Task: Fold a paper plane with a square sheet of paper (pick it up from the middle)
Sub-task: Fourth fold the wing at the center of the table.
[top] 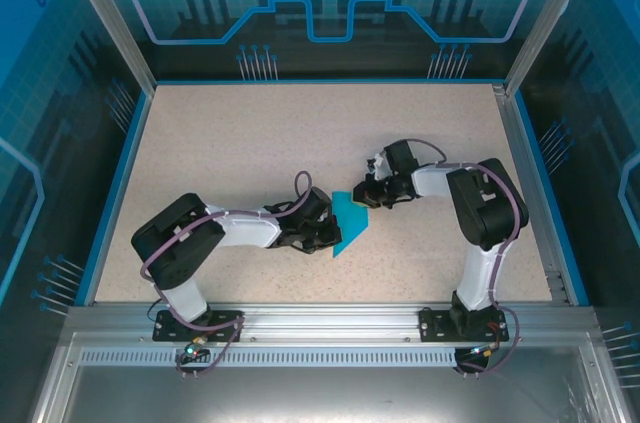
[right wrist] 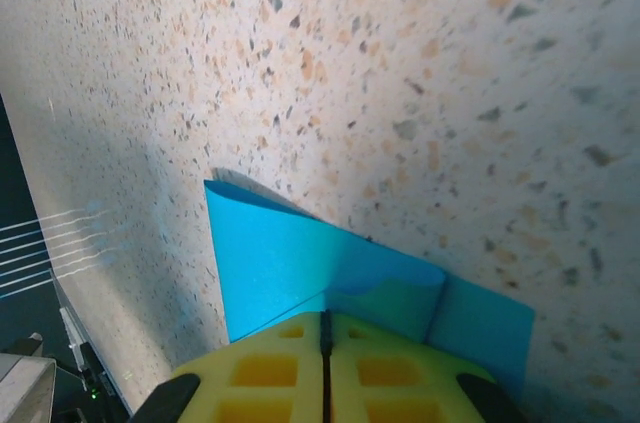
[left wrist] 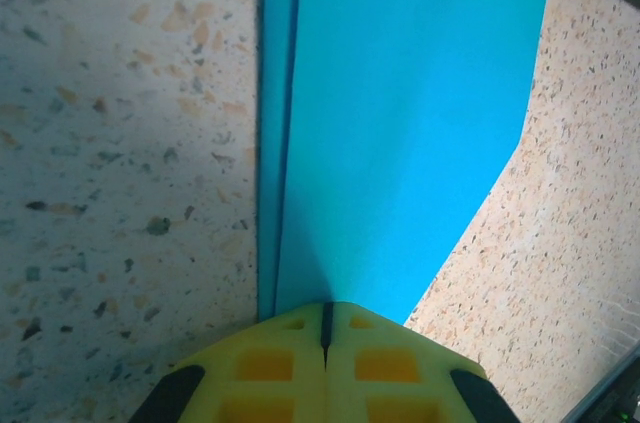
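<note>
**Item 1: sheet of paper** (top: pixel 352 225). Bright cyan-blue, partly folded, with a pointed end toward the near edge of the bench (top: pixel 250 143). It lies about midway between the left and right edges, nearer the near edge than the far one. Left wrist view: it lies flat on the speckled surface, a narrow folded strip running along one long side (left wrist: pixel 275 143). Right wrist view: overlapping layers, one flap slightly curled (right wrist: pixel 390 293).

**Item 2: left gripper** (top: pixel 328 235). Yellow fingers pressed together with no gap, the tips at the sheet's narrow end, over its edge. Cannot tell whether the paper is pinched or only pressed.

**Item 3: right gripper** (top: pixel 372 195). Fingers closed to a thin seam, the tips over the sheet's far end. Whether it grips the paper cannot be told.

**Item 4: bench.** Beige speckled top, blue rim.
</note>
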Controlling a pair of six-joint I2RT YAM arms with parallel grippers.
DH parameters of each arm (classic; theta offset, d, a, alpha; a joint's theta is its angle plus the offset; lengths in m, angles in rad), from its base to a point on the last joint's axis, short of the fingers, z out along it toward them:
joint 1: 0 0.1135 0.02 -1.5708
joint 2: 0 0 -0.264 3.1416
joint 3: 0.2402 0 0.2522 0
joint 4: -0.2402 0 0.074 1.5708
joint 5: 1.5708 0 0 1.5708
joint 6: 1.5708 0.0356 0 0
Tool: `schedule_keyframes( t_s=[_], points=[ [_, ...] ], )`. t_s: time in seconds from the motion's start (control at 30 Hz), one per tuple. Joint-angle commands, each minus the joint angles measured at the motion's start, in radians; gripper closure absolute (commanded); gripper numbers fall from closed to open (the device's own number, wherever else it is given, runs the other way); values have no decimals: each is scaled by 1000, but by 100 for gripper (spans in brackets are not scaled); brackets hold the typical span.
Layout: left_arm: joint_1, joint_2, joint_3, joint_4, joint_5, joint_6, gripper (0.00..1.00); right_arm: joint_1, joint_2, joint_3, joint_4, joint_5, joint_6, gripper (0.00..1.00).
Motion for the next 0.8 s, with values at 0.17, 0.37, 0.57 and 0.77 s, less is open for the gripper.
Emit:
schedule_keyframes(
  t_s=[0.17,0.37,0.57,0.77],
  points=[
    [6,65,-75,-349,-72,104,100,-100,16,113,-73,69,-104,91],
    [26,64,-50,-375,-62,156,100,-71,-94,93,-120,22,-122,90],
    [56,58,-36,-393,-56,191,100,4,-165,-17,-61,-32,-77,90],
    [76,50,-34,-409,-48,220,100,108,-135,-60,9,-27,-22,91]
  ],
)
